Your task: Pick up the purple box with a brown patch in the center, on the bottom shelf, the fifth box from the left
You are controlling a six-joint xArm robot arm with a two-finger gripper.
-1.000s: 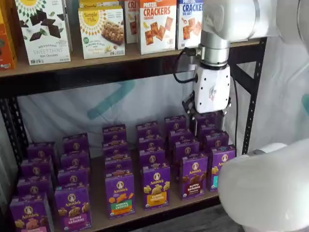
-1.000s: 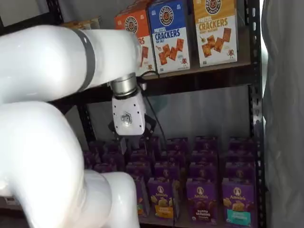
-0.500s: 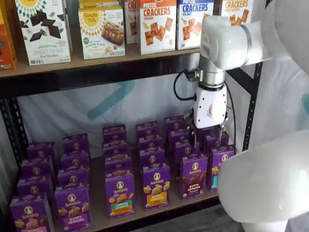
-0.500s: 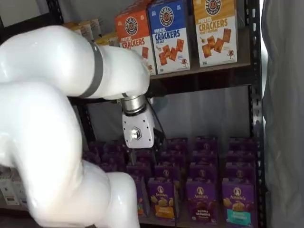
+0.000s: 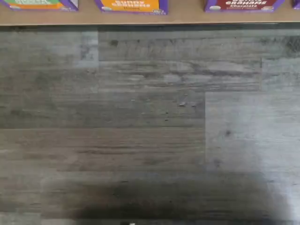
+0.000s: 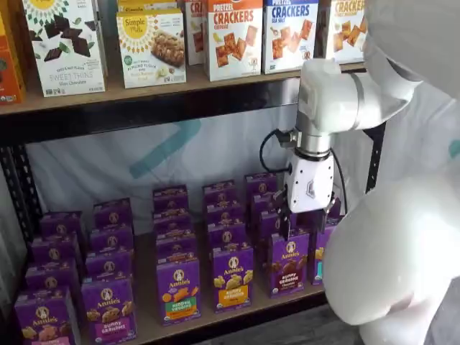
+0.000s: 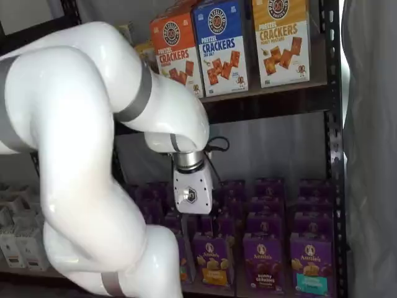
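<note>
Purple box [image 6: 289,262] with the brown strip is standing upright in the near row of the counter [image 6: 147,316], toward the right end, its face turned to the front. Both shelf views are showing it [image 7: 262,264], with an orange-strip carton [image 6: 232,277] sitting just to its left and a teal-patch carton [image 7: 308,267] just to its right. More purple cartons [image 6: 223,212] are lining up behind them in rows running to the far side.

The tool [image 6: 302,221] is hanging from the white arm [image 6: 338,93], pointing downward over the right part of the counter, above the purple box and the cartons behind it. Its white body is showing plainly in both shelf views [image 7: 191,217], but its black fingers are blending into the dark cartons, so I cannot tell whether they are spread or closed; nothing is showing between them. A black cable [image 6: 269,140] is looping beside the wrist.

The wrist view is looking down mostly at grey plank flooring [image 5: 150,117], with the counter's light front edge [image 5: 187,18] and the bottom of the purple box [image 5: 243,4] peeking in at one border.

Cracker cartons [image 6: 233,36] are standing on the upper board [image 6: 144,108].
</note>
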